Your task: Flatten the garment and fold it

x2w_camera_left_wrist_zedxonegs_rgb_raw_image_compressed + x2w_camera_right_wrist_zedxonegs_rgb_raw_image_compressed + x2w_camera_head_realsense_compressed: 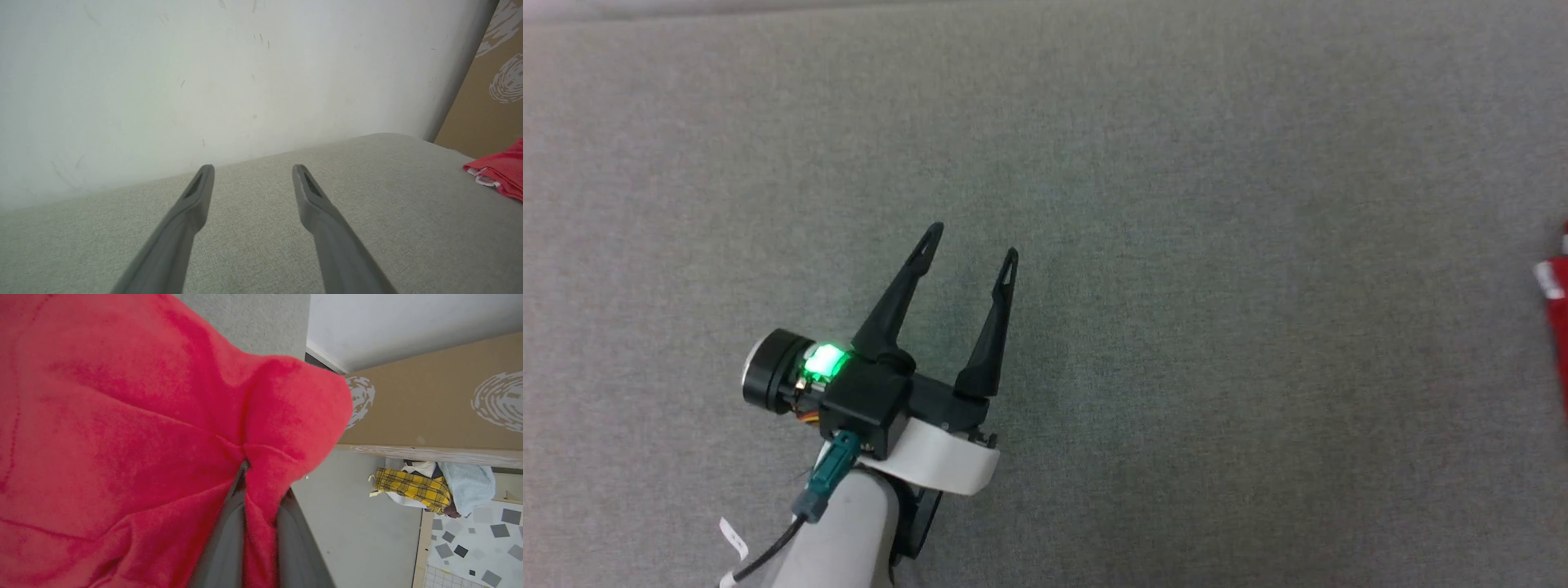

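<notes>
Flattening step, likely: right hand [261,490] pinches a fold of the shorts [143,416] (red sliver at 3 o'clock on the worktop [1176,163]). Left hand [973,240], fingers apart, hovers empty; next, grab an opposite edge.

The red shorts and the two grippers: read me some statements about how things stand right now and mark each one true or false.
1. The left gripper is open, with nothing between its fingers. True.
2. The right gripper is open and empty. False: it is shut on a fold of the garment.
3. In the head view the garment lies under the left gripper. False: its red edge sits at the far right, apart from that gripper.
4. The work surface is grey fabric. True.
5. A yellow plaid cloth shows in the background of the right wrist view. True.
</notes>
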You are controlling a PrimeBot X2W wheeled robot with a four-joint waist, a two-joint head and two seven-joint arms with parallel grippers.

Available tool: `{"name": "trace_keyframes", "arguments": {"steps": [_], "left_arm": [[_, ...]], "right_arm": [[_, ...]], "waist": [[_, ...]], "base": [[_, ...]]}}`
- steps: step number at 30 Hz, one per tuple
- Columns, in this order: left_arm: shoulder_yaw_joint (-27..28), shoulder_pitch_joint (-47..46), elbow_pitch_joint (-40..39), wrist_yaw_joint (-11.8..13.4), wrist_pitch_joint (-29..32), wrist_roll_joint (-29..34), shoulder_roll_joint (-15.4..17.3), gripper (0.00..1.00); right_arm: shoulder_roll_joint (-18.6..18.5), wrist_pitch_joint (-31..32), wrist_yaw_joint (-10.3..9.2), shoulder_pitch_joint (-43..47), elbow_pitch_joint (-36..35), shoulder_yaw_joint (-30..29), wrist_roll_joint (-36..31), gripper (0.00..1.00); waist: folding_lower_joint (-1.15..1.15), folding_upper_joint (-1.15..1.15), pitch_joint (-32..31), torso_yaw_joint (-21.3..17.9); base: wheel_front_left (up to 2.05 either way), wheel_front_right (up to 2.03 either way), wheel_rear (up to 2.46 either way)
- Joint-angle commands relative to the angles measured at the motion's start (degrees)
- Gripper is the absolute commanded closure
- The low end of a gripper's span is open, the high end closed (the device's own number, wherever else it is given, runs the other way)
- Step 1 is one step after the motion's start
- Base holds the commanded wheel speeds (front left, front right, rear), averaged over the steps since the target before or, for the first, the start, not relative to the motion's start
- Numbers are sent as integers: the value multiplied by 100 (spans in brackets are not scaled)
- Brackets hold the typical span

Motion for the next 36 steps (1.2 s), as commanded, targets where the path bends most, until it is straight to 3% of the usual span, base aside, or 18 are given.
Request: {"name": "trace_keyframes", "arguments": {"steps": [1, 11, 12, 13, 20, 26, 31, 36], "left_arm": [[-6, -102, -36, -29, -27, 36, 39, 0], [-80, -374, -207, -6, -27, 23, 97, 0], [-89, -384, -199, -2, -27, 21, 101, 0], [-98, -393, -190, 4, -27, 17, 102, 0], [-101, -308, -67, 75, -27, -80, 83, 0], [15, 41, 138, 204, -27, -205, 48, 0], [247, 431, 188, 327, -27, -328, 27, 0], [556, 818, 231, 437, -27, -386, 53, 0]], "right_arm": [[-35, -149, -13, -143, 113, -71, -89, 100], [10, -1139, -13, -611, 1274, -476, -661, 100], [33, -1164, -13, -649, 1358, -493, -705, 62], [49, -1171, -13, -679, 1451, -523, -751, 0], [161, -1159, -13, -890, 1773, -681, -928, 0], [209, -1143, -13, -1096, 1701, -715, -942, 0], [390, -1357, -13, -1396, 1236, -734, -716, 0], [826, -1661, -13, -1585, 454, -643, -584, 0]], "waist": [[-2, 0, 495, 85], [-2, 0, 893, 311], [-2, 0, 896, 316], [-2, 0, 889, 320], [-2, 0, 454, 257], [-2, 0, -426, 160], [-2, 0, -1122, 109], [-2, 0, -1615, 88]], "base": [[0, 0, 0], [0, 0, 0], [0, 0, 0], [0, 0, 0], [0, 0, 0], [0, 0, 0], [0, 0, 0], [0, 0, 0]]}}
